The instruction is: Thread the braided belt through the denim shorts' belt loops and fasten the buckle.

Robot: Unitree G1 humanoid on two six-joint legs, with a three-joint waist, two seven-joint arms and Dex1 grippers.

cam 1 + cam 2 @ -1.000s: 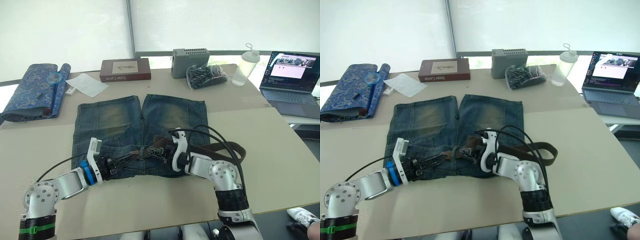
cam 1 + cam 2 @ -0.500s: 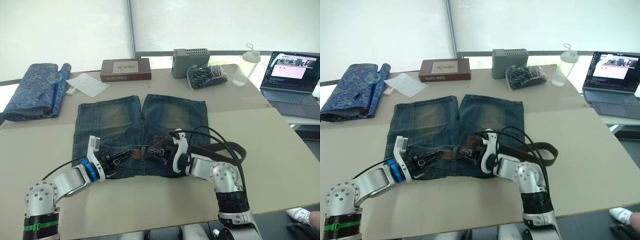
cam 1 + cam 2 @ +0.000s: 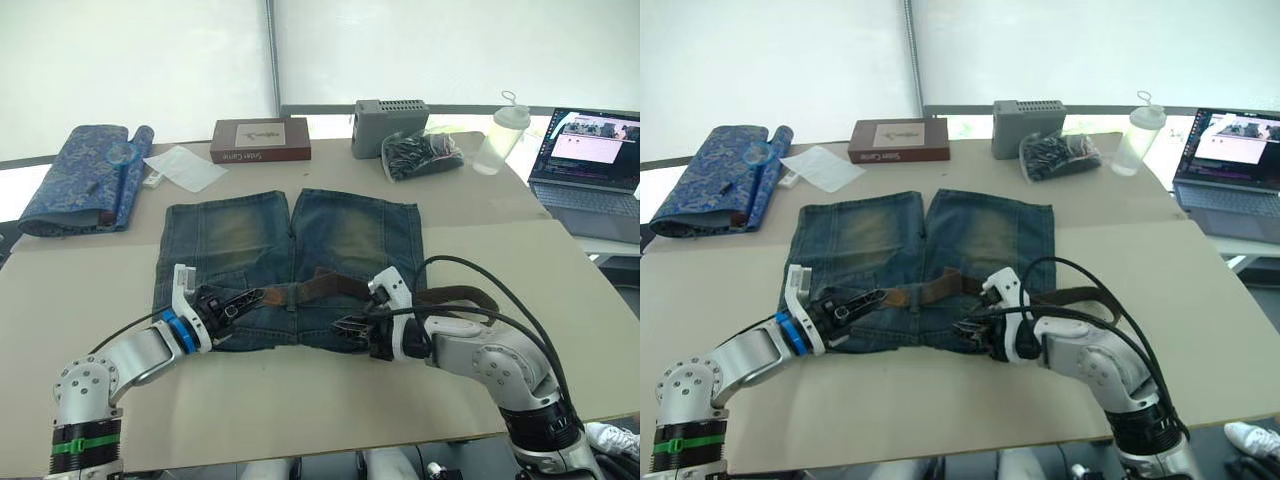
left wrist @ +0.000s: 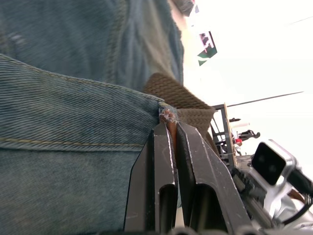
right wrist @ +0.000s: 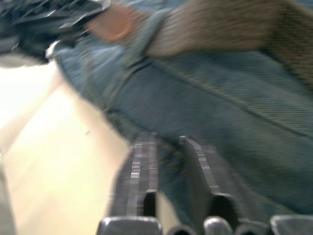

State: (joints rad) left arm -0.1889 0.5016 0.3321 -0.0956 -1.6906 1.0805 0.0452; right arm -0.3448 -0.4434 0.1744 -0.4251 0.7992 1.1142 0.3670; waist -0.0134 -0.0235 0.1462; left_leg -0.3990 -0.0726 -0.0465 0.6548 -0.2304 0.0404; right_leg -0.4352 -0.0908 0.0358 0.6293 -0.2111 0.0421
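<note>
The shorts [image 3: 290, 265] lie flat in the middle of the bench [image 3: 560, 330], waistband toward the lower edge of the frame and legs toward the top. The belt [image 3: 320, 288] runs across the waistband from the left of centre to the right, then carries on past the right edge of the shorts in a flat loop on the bench. Its left stretch passes under a loop [image 4: 168, 115] of denim.

The left gripper [image 3: 232, 305] sits at the left part of the waistband, lower left of centre. In the left wrist view its fingers [image 4: 164, 161] are clenched on the belt's end just where it meets the denim loop, the strap showing brown between them. The right gripper [image 3: 350, 326] sits low on the waistband just right of centre, below the belt. In the right wrist view its fingers [image 5: 142, 166] stand a little apart with nothing between them, over the waistband edge of the shorts and the bench edge beside it.

Along the top of the frame sit a rolled blue cloth [image 3: 75, 190] at the left, a brown box [image 3: 260, 139], a grey box [image 3: 390, 113], a dark bag [image 3: 422, 155], a bottle [image 3: 500, 135] and a laptop [image 3: 592, 160] at the far right.
</note>
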